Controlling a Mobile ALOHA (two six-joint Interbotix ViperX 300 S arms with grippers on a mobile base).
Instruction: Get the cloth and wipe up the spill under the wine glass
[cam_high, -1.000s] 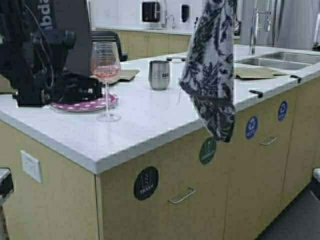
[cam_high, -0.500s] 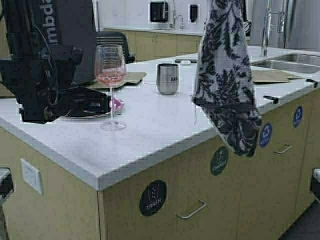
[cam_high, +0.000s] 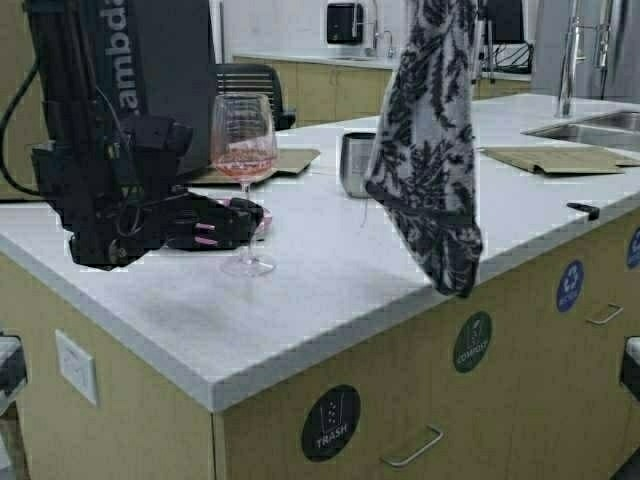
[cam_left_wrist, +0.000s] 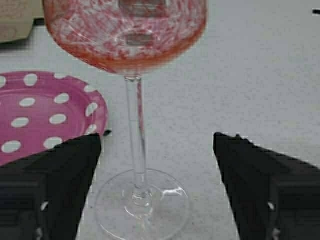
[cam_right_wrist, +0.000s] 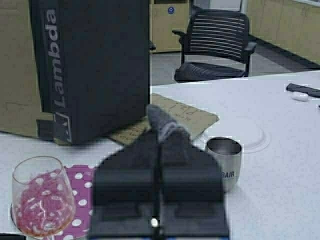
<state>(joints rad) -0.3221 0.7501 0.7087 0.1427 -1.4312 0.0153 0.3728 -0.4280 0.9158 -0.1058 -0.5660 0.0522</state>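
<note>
I have the white stone counter (cam_high: 330, 270) under both arms, its front edge running toward me and a bare stretch open between the wine glass and that edge. Behind the glass stands a tall black box with pale lettering (cam_high: 150, 70), and a flat brown cardboard sheet (cam_high: 285, 160) lies just beside it. My white-grey cloth with the dark leaf print (cam_high: 425, 150) hangs well to the right of the glass, its lower end dangling past the counter edge, above the cabinet fronts. The right tool (cam_right_wrist: 159, 131) is pinched together on the cloth's top fold. A pink paper plate with white dots (cam_left_wrist: 35, 112) sits just left of the glass's foot. A short steel tumbler (cam_right_wrist: 224, 160) stands behind and right of the glass, partly hidden by the cloth. The tall clear stemmed wine glass with a pinkish tint in its bowl (cam_high: 244, 180) stands upright on the counter. My left tool (cam_left_wrist: 155, 187) is low at the glass, fingers spread apart on either side of the stem, not touching it.
</note>
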